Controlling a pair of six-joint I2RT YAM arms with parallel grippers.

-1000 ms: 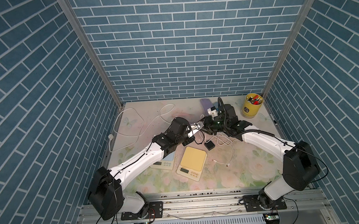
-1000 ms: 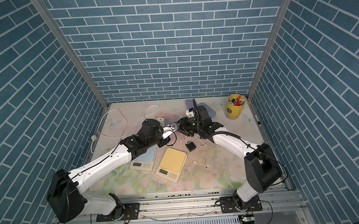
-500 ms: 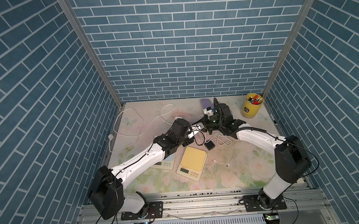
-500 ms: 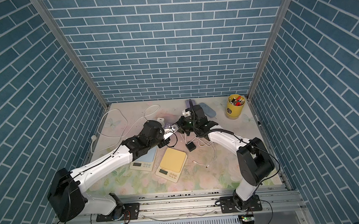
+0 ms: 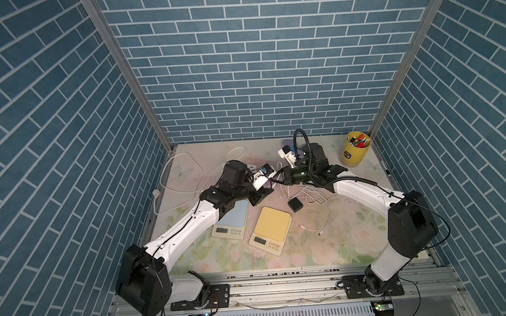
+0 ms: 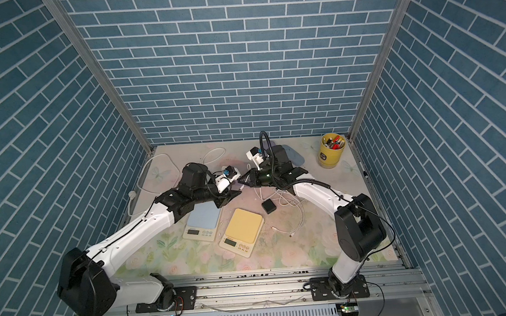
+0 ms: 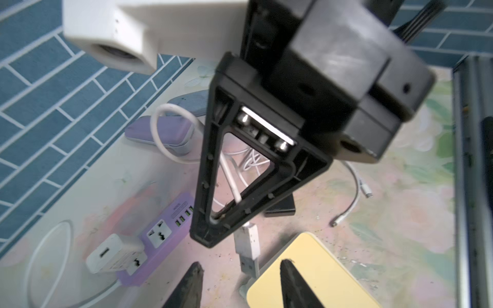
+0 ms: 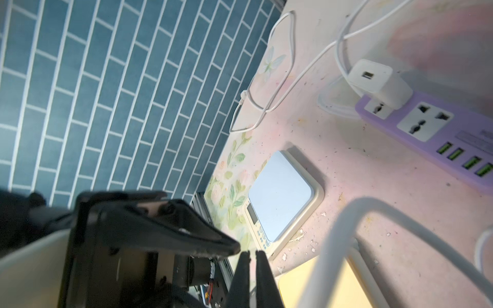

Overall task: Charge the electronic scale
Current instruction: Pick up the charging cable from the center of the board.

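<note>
While right fingers [image 7: 204, 202] pinch the half-hidden cable [image 7: 231, 184], left fingers [image 7: 192, 282] gape empty.

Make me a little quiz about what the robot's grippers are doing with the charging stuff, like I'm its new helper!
1. True or false: the right gripper is shut on the white USB cable.
2. Pick one. The left gripper is: A) open B) shut tight C) out of sight.
3. Fill the gap: the white charger is plugged into the ____ power strip.

Key: 1 true; 2 A; 3 purple.
</note>
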